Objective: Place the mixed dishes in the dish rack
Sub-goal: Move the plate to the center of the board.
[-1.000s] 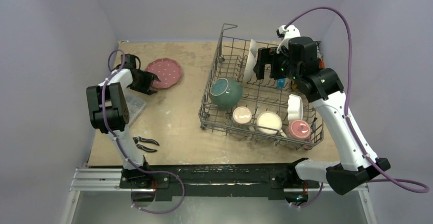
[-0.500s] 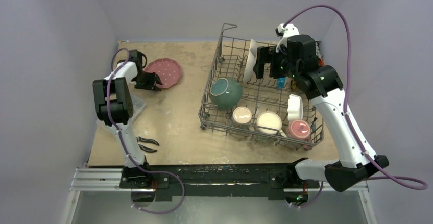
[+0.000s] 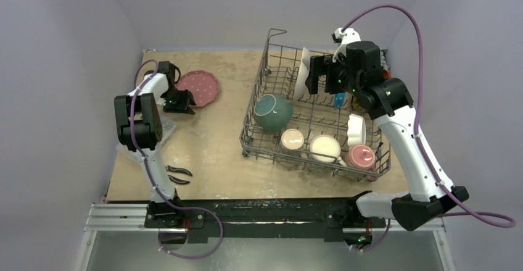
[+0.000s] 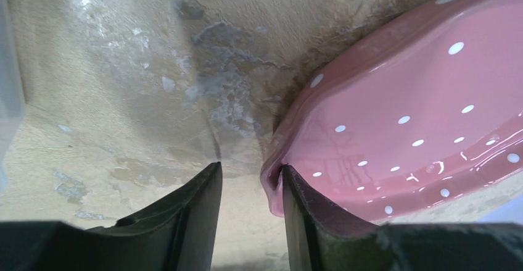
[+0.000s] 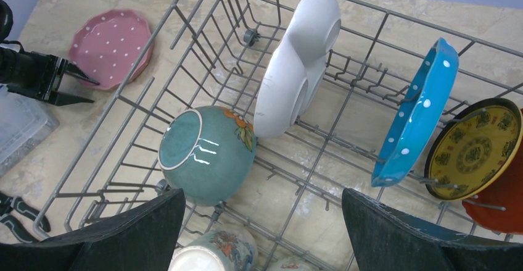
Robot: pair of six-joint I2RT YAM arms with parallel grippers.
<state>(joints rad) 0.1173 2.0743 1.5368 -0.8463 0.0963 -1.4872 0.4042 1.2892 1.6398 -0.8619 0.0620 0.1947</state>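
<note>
A pink dotted plate (image 3: 198,87) (image 4: 401,129) (image 5: 110,47) lies flat on the table's far left. My left gripper (image 3: 183,102) (image 4: 250,169) straddles its near rim. The right finger touches the rim's inner side, and a gap shows between the left finger and the rim, so the gripper is open. My right gripper (image 3: 324,79) (image 5: 262,197) hangs wide open and empty over the dish rack (image 3: 254,92). The rack holds a teal bowl (image 5: 206,154), a white divided plate (image 5: 296,79), a blue plate (image 5: 416,116), a yellow-patterned plate (image 5: 472,150), mugs (image 3: 325,148) and a small white bowl (image 3: 356,129).
A clear plastic box (image 3: 161,128) (image 5: 18,126) sits by the left arm at the table's left edge. Black-handled pliers (image 3: 176,174) lie near the front left. Bare table lies between the pink plate and the rack. Walls close in on three sides.
My left gripper has slid up to the pink plate's rim and its jaws have narrowed around the rim. The right arm has barely moved.
</note>
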